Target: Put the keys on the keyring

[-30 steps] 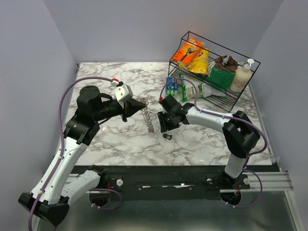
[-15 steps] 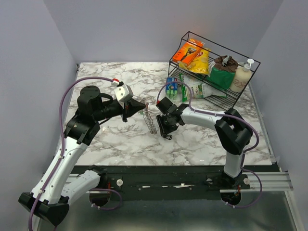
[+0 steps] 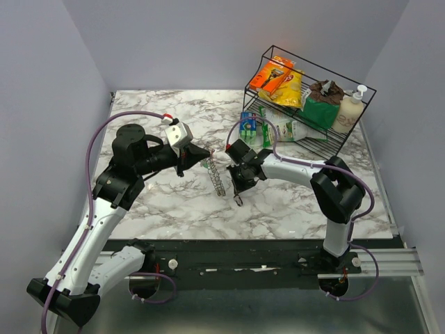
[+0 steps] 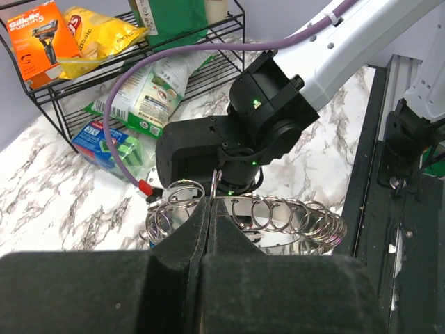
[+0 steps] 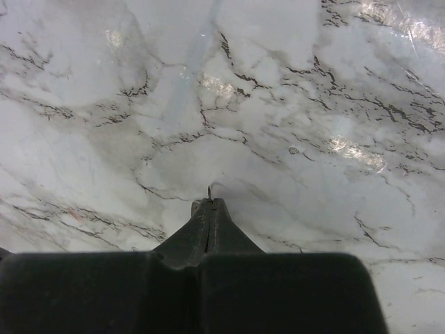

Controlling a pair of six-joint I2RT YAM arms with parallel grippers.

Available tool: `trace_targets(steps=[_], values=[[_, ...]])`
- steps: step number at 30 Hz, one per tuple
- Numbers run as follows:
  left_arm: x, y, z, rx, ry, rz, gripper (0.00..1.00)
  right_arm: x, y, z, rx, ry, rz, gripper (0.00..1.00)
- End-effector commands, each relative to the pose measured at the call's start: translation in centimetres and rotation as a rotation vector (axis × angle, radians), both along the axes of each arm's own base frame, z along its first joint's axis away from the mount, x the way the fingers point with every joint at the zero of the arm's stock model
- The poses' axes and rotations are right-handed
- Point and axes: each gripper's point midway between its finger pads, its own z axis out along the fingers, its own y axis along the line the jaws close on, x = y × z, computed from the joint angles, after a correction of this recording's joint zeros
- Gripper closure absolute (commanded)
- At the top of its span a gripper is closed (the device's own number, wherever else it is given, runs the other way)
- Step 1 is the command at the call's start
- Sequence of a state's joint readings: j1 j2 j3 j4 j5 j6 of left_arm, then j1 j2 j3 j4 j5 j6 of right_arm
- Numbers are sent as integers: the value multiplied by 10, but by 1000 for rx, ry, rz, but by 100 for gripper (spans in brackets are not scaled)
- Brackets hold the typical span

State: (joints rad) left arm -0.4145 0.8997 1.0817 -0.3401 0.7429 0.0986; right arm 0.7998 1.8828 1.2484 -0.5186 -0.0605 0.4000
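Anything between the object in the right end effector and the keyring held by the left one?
Nothing visible. The right end effector is shut on a metal object, much of it showing past the fingertips, and the keyring hangs from the shut left end effector just beside it. Only bare table lies between them in the top view.

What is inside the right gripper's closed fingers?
A thin sliver of metal sticks out past the tips of the shut right gripper, above the marble table. The top view shows more of it, hanging from the fingertips, but whether it is a key cannot be told.
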Motion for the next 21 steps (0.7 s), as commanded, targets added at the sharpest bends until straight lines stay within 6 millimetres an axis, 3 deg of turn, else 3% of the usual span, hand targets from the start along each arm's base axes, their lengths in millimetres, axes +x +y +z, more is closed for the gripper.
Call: trace_targets(steps=[1,12,16,21], values=[[3,2,8,-3,-44,20,100,0,2,16,16,-38,32,99],[2,5,5,8,-55,29,100,6,2,64,99,-177,84,100],[0,6,4,11,-63,28,100,6,7,94,175,-253,124,100],[-2,6,2,18,-68,19,100,0,11,148,305,-401,234,99]])
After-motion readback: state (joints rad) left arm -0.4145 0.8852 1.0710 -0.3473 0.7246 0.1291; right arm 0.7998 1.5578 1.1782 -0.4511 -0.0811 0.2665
